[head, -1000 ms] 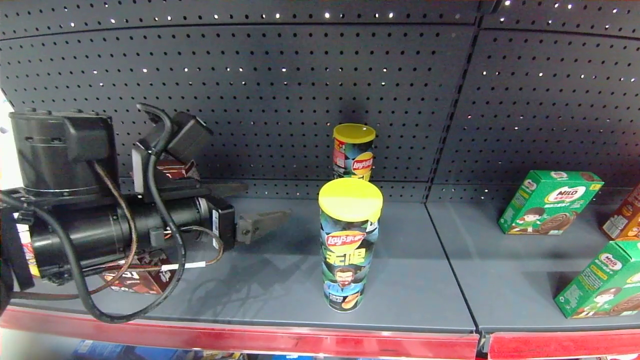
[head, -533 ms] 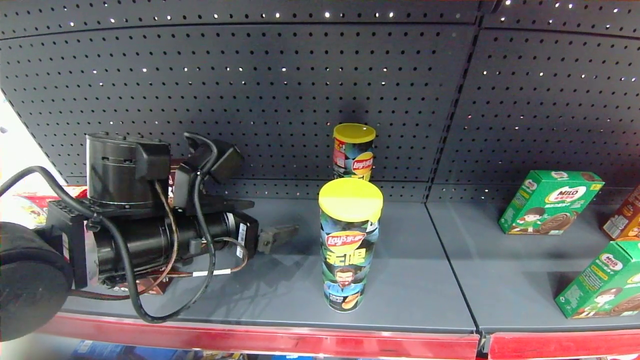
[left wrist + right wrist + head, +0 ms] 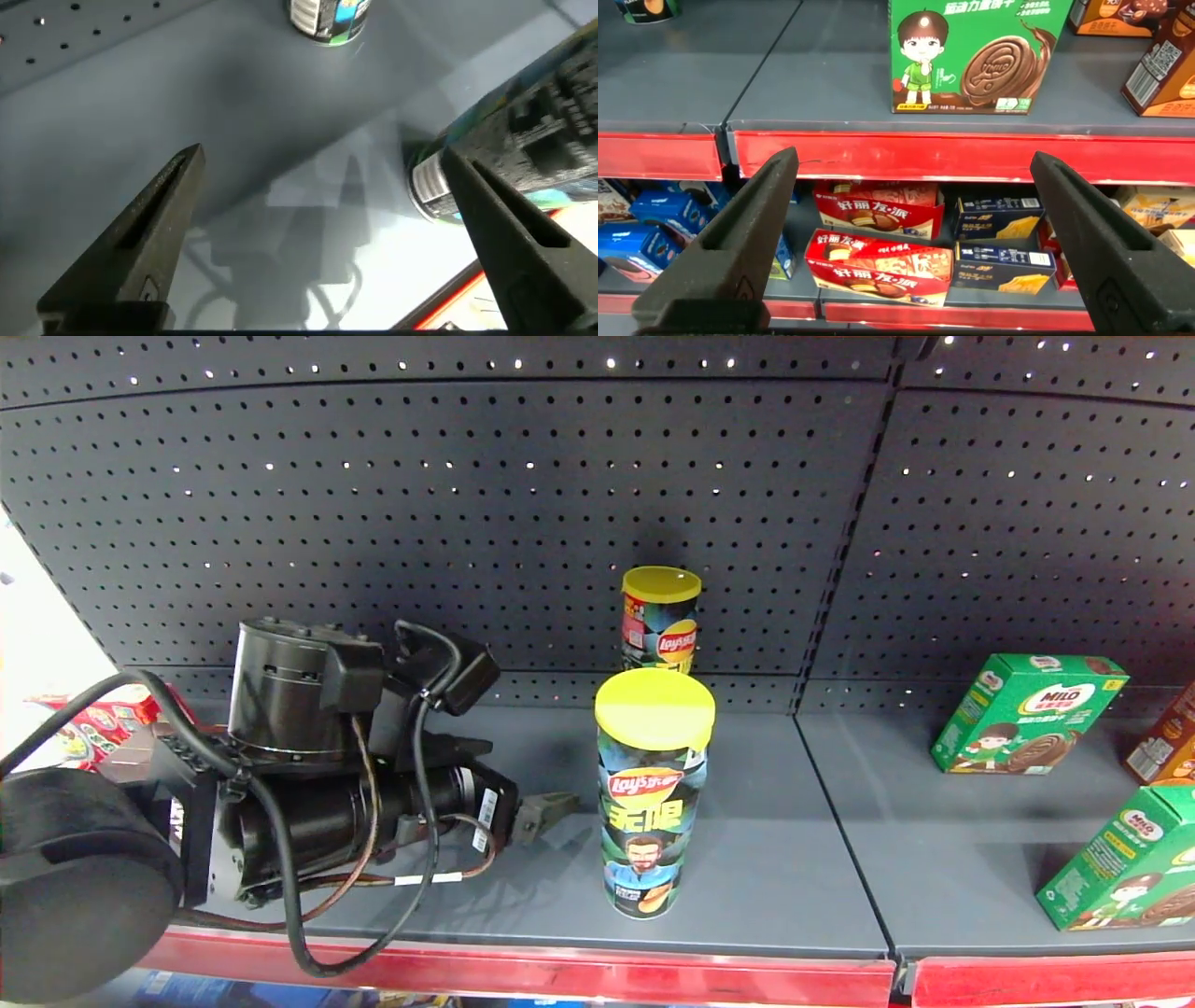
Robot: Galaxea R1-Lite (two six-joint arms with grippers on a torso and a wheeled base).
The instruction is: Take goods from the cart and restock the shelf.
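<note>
The tall printed chip can with a yellow lid stands upright on the grey metal shelf. The left gripper sits just beside it, jaws apart and empty. Next it likely needs to move in closer to the can; the right gripper is likewise spread and empty.

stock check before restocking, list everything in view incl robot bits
front chip can: 1, yellow lid, upright mid shelf
back chip can: 1, yellow lid, upright by pegboard
green biscuit boxes: 2, green, right section, one nearer the edge
brown box: at least 1, brown, far right
red snack boxes: 2, red, lower shelf
blue boxes: several, blue, lower shelf
shelf: 1, grey, red front edge
left gripper: 1, dark, open beside front chip can
right gripper: 1, dark, open before shelf edge
</note>
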